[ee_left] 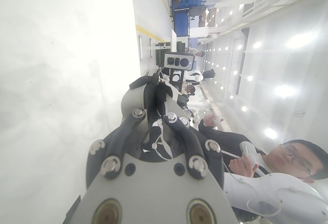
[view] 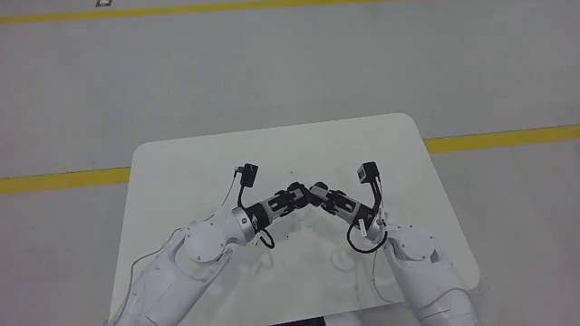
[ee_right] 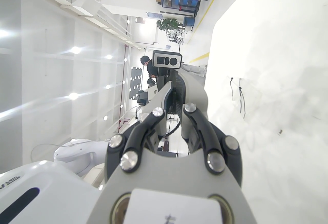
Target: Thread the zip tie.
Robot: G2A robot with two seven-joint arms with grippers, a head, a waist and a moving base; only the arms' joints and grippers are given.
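We see both arms drawn in over the middle of the white table, their ends meeting tip to tip just above its surface. The left gripper comes in from the table's left side and the right gripper from its right, so the two touch or nearly touch nose to nose. From the left wrist, the left gripper's black-covered fingers are pressed together with hardly a slit between them. We cannot tell what, if anything, is pinched there. A thin white strip runs back between that gripper's finger links, and we cannot say whether it is a tie or a cable. From the right wrist, the right gripper's fingers are likewise drawn close, one pale and one with a ribbed black pad. Only a narrow dark line separates them, and we cannot make out anything gripped in it. A few thin zip ties, dark and pale, lie flat on the table beside the right gripper and apart from it, roughly side by side with their small heads at one end.
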